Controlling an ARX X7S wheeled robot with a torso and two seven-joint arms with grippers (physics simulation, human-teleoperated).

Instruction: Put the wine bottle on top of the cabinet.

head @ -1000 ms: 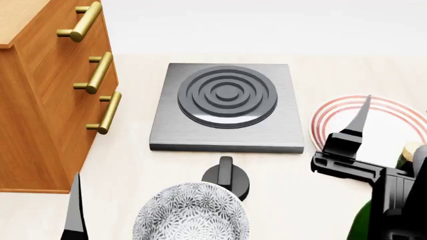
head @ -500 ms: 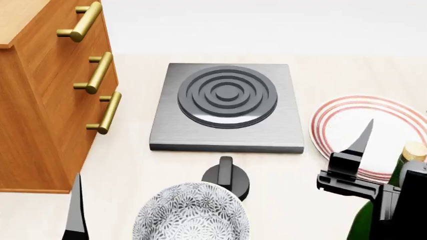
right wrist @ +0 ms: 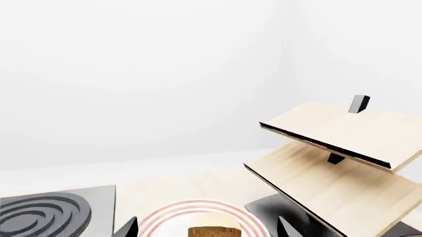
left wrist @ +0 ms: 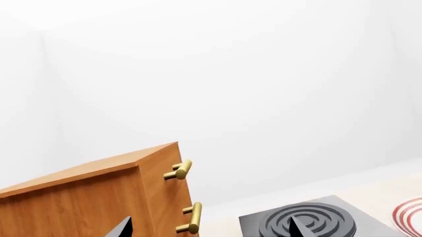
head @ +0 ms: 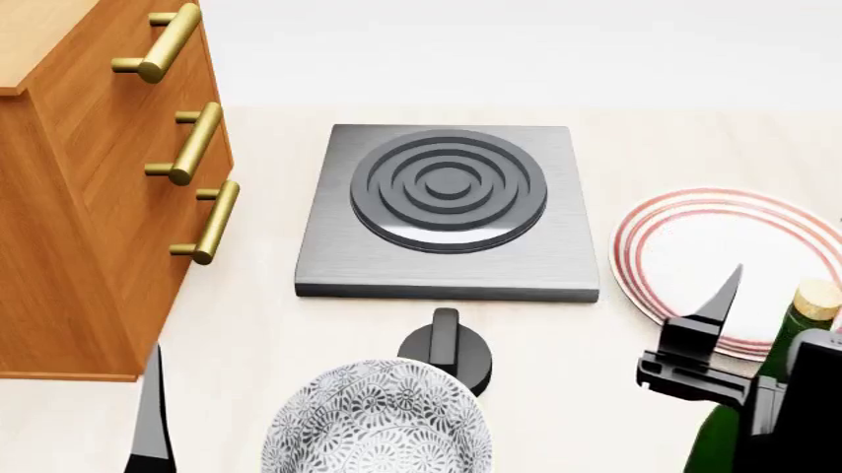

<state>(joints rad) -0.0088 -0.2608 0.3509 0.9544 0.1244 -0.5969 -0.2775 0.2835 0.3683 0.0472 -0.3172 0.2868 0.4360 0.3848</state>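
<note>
The bottle (head: 770,394) stands upright at the near right corner of the head view, its long axis vertical and its cork (head: 814,299) topmost. It is seen directly at the right claw (head: 776,345): one dark finger (head: 721,296) rises just to the left of the neck, and the claw's body covers part of the green shoulder. In the right wrist view the cork (right wrist: 214,231) is centred between two finger tips that are spread to either side, so the right claw is judged to be apart and astride the neck, not yet clamped; contact with the glass cannot be told.

Of the left claw (left wrist: 207,228) only the dark finger tips are shown, set apart in its wrist view with nothing between them. It lies well away from the bottle, so the right arm is by far the nearer.

The cabinet (head: 79,197) is placed far to the left of the right claw, across the worktop (head: 263,325), and its pale top (head: 34,39) sits well above the claw. Between them lie the hob (head: 448,207), a knob (head: 448,350) and a patterned bowl (head: 375,419); a striped plate (head: 724,261) lies just beyond the claw. A high lift before the leftward carry is judged necessary, so that these and the cabinet's front edge and brass handles (head: 191,143) are cleared. Open room is seen above the worktop.
</note>
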